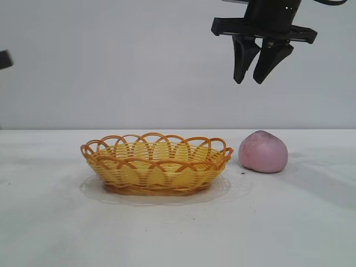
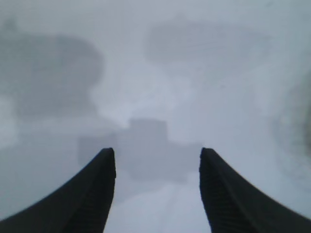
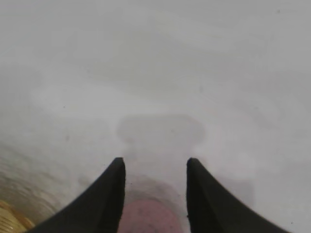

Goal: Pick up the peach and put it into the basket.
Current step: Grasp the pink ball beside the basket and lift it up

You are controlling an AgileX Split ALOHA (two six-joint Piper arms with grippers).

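Above the peach (image 1: 263, 151) my right gripper (image 1: 255, 79) hangs, fingers apart, empty; basket (image 1: 156, 163) just beside; left gripper (image 2: 158, 160) open too.

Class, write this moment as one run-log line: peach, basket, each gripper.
peach: on table, right of basket | basket: empty | right gripper: open, above peach | left gripper: open, empty

White table (image 1: 50, 222), basket (image 1: 156, 164) beside peach (image 1: 263, 151)
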